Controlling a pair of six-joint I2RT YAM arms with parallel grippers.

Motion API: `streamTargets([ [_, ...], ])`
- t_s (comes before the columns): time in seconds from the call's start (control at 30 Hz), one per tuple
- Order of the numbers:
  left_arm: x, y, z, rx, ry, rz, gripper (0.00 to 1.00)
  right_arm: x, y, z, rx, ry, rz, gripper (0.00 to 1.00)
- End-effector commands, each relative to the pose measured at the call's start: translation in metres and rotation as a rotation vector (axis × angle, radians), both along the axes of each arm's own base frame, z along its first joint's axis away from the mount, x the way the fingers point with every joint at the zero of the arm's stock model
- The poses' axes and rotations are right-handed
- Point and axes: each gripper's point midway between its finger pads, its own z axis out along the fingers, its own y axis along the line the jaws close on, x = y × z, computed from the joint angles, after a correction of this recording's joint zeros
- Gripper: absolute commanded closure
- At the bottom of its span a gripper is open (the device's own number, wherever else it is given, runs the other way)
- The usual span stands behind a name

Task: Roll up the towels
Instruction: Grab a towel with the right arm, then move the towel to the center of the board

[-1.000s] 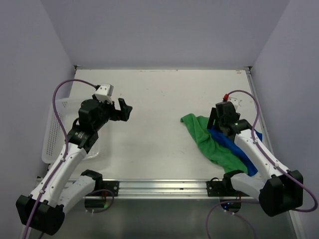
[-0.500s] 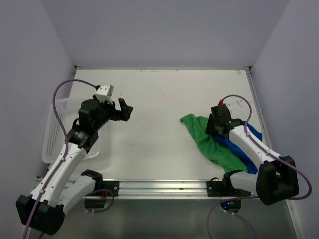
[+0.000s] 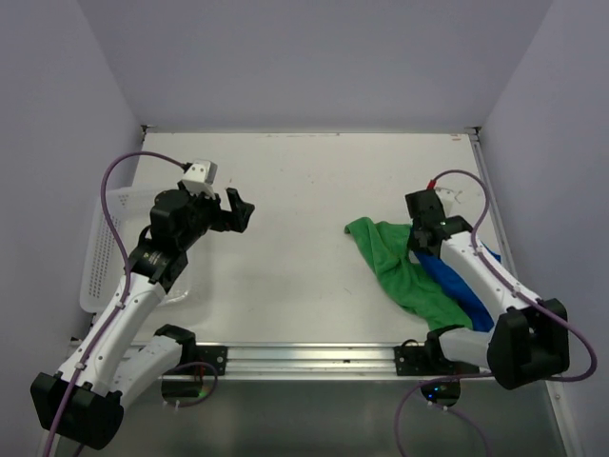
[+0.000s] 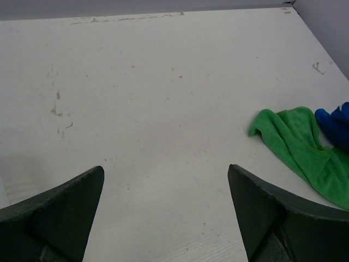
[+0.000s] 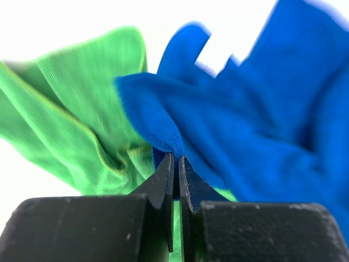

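**Opening step: a towel is gripped; neither is flat or rolled yet.**
From left: your left gripper (image 3: 236, 211) hangs wide open over the table (image 3: 295, 181), well apart from the cloth. The green towel (image 3: 395, 267) lies crumpled right of centre, touching the blue towel (image 3: 459, 288) on its right. Your right gripper (image 5: 175, 164) is pinched shut on the blue towel's edge. Next, probably draw it clear and spread it flat.

We are in a robotics lab cell: ahead of the wide-apart jaws of the left gripper (image 4: 164, 169) lies a scuffed white table (image 4: 163, 82), boxed by pale walls (image 3: 314, 57); behind them an aluminium rail (image 3: 304, 357) anchors both arms (image 3: 124, 305).
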Motion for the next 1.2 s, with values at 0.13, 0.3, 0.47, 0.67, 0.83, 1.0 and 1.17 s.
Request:
streamTargets([
  [0.13, 0.0, -0.006, 0.014, -0.034, -0.026, -0.023, 0.0, 0.021, -0.052, 0.167, -0.164, -0.334, -0.158, 1.0],
  [0.3, -0.001, -0.009, 0.013, -0.043, -0.021, -0.037, 0.0, 0.031, -0.046, 0.245, -0.135, -0.504, -0.096, 1.0],
  [0.47, -0.001, -0.01, 0.01, -0.045, -0.015, -0.039, 0.0, 0.033, -0.042, 0.309, -0.107, -0.629, -0.062, 1.0],
  [0.67, 0.0, -0.013, 0.009, -0.05, -0.008, -0.051, 0.0, 0.031, -0.036, 0.386, -0.081, -0.797, 0.005, 1.0],
  [0.83, 0.0, -0.014, 0.009, -0.052, -0.008, -0.057, 0.0, 0.034, -0.001, 0.434, 0.037, -0.932, 0.186, 1.0],
  [1.0, -0.001, -0.015, 0.009, -0.056, -0.007, -0.063, 0.0, 0.043, 0.037, 0.46, 0.169, -1.023, 0.352, 1.0],
  [1.17, -0.002, -0.017, 0.009, -0.061, -0.005, -0.074, 0.0, 0.049, 0.076, 0.495, 0.303, -1.119, 0.517, 1.0],
])
